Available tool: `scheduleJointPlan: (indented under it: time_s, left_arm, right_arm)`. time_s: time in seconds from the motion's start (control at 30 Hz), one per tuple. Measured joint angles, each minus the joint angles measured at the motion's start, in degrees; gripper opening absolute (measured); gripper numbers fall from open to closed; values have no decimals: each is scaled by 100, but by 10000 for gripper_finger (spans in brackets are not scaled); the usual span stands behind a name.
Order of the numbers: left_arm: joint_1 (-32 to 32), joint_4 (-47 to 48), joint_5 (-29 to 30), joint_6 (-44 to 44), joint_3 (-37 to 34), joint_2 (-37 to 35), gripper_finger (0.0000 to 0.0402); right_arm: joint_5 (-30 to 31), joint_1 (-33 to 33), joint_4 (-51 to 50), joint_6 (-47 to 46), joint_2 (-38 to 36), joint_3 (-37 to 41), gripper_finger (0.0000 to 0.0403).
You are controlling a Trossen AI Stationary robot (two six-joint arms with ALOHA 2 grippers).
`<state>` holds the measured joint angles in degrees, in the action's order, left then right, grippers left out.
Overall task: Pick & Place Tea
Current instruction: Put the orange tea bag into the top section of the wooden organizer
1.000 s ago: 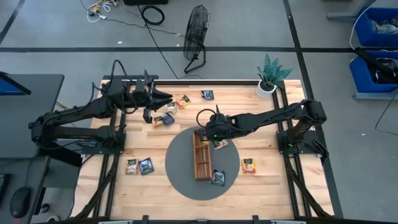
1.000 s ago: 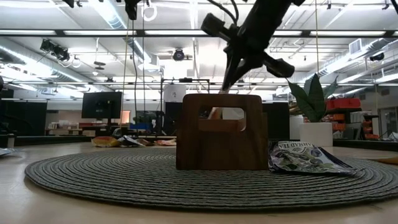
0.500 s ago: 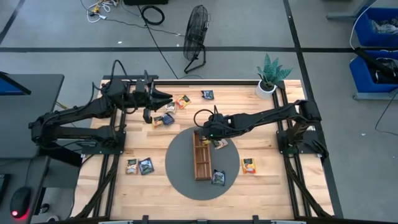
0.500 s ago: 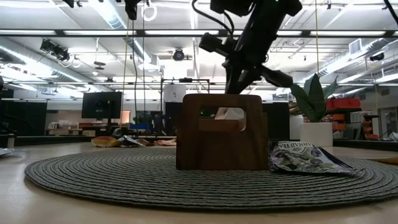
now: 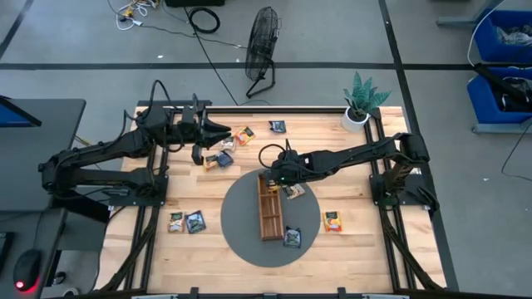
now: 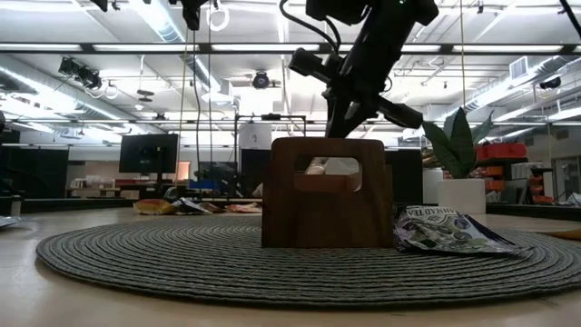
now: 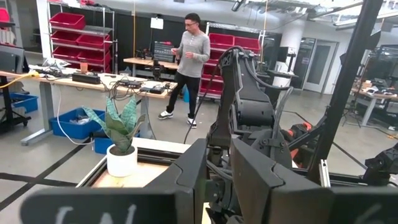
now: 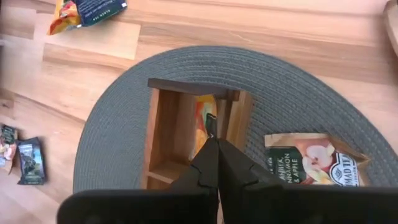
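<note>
A long wooden tray (image 5: 268, 212) lies on a round grey mat (image 5: 237, 224). My right gripper (image 5: 276, 176) (image 8: 212, 142) is over the tray's far end, shut on an orange tea sachet (image 8: 201, 118) that stands in the far compartment and shows through the tray's end cut-out (image 6: 318, 168). Other tea sachets lie flat: one on the mat beside the tray (image 5: 293, 192) (image 8: 311, 163), one at the mat's near edge (image 5: 292, 237), one to the right (image 5: 332, 220), two at the near left (image 5: 185, 222), and several at the far left (image 5: 243, 134). My left gripper (image 5: 226, 129) (image 7: 217, 165) hovers at the far left, open and holding nothing. My right gripper pinches the orange sachet by its upper edge (image 8: 207, 129) between its two fingertips. The fingers come steeply from above, slanting in from the table's right. The sachet stands on edge inside the tray's far compartment, below the fingers. I cannot tell whether it touches the bottom.
A potted plant (image 5: 359, 104) stands at the table's far right corner. A dark sachet with an orange one (image 8: 87, 9) lies on the wood beyond the mat. In the left wrist view a person (image 7: 189, 62) stands in the room beyond the table.
My right gripper has sunk a little with the orange sachet into the tray's far compartment. The tray's near end has shifted slightly toward the table's right.
</note>
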<state>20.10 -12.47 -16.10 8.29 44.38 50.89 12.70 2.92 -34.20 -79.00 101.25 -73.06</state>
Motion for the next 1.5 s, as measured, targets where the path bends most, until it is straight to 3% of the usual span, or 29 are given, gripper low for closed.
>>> scheduleJointPlan:
  time_s: [0.37, 0.8, 1.03, 1.23, 1.5]
  left_arm:
    - [0, 0, 2, 4, 0, 0, 76]
    - [0, 2, 2, 41, 0, 0, 76]
    - [0, 48, 0, 48, 0, 4, 76]
    - [-1, 64, 2, 48, 0, 4, 76]
    - [-2, 134, 1, 50, 2, 4, 76]
  right_arm:
    - [-121, 0, 139, 212, 0, 0, 10]
    - [-139, 0, 94, 310, -2, 0, 81]
    - [-845, 94, 17, 922, -82, -4, 123]
    - [-1255, 437, -101, 1509, -166, -4, 137]
    - [-1697, 1165, -1440, 2640, -245, -4, 137]
